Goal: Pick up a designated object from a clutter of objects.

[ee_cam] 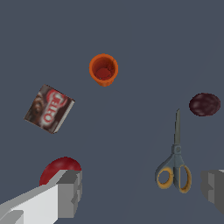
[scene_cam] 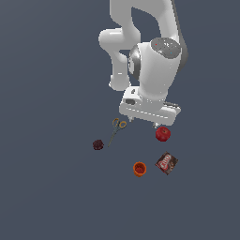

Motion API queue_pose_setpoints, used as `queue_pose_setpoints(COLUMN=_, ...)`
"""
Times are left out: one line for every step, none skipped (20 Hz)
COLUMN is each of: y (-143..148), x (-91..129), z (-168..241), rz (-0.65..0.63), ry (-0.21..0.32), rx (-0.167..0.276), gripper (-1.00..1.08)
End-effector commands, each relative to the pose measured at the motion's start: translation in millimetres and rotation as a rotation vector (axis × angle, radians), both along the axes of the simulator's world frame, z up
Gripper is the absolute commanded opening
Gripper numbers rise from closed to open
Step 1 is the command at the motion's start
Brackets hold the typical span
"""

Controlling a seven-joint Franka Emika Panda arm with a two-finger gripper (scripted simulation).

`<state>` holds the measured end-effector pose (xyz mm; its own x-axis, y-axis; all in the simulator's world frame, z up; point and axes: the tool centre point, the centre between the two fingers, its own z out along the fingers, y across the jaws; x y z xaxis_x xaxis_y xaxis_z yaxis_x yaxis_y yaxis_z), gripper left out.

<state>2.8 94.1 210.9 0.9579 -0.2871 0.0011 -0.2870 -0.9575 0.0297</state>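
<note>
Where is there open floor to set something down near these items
Bare floor lies between the maroon ball and orange cup, and all around the cluster. It is crowded around the apple, under the gripper, near the scissors and snack packet.

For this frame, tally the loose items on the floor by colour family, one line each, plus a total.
Red or maroon: 2, the apple and the bumpy ball
Orange: 1, the cup
Brown-red: 1, the snack packet
Yellow-handled: 1, the scissors
Total: 5
</note>
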Motion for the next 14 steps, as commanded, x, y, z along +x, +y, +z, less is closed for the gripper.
queue_pose_setpoints(y=17.7, x=-2.7, z=-14.4, rz=-0.030, ry=-0.003, rx=0.001, gripper=1.00)
queue_pose_setpoints(y=24.7, x=-4.0, z=-20.1, rz=-0.042, ry=-0.004, rx=0.002, gripper=1.00)
queue_pose_setpoints(y=31.7, x=-5.6, z=-25.8, rz=-0.053, ry=-0.005, rx=0.002, gripper=1.00)
queue_pose_setpoints(y=38.6, x=-7.3, z=-31.4, rz=-0.065, ry=-0.006, rx=0.003, gripper=1.00)
queue_pose_setpoints(y=45.5, x=-9.1, z=-37.1, rz=-0.076, ry=-0.007, rx=0.004, gripper=1.00)
queue_pose_setpoints(y=52.4, x=-11.2, z=-42.7, rz=-0.088, ry=-0.008, rx=0.005, gripper=1.00)
queue_pose_setpoints(y=59.3, x=-13.3, z=-48.3, rz=-0.100, ry=-0.009, rx=0.006, gripper=1.00)
queue_pose_setpoints(y=66.2, x=-15.7, z=-53.9, rz=-0.111, ry=-0.009, rx=0.007, gripper=1.00)
queue_pose_setpoints(y=73.0, x=-18.2, z=-59.5, rz=-0.123, ry=-0.010, rx=0.009, gripper=1.00)
queue_pose_setpoints(y=79.7, x=-20.8, z=-65.0, rz=-0.134, ry=-0.011, rx=0.010, gripper=1.00)
queue_pose_setpoints(y=86.0, x=-23.4, z=-70.2, rz=-0.145, ry=-0.011, rx=0.012, gripper=1.00)
queue_pose_setpoints(y=91.9, x=-26.1, z=-75.1, rz=-0.156, ry=-0.011, rx=0.013, gripper=1.00)
queue_pose_setpoints(y=97.5, x=-28.7, z=-79.7, rz=-0.166, ry=-0.012, rx=0.015, gripper=1.00)
queue_pose_setpoints(y=102.7, x=-31.2, z=-84.0, rz=-0.175, ry=-0.012, rx=0.016, gripper=1.00)
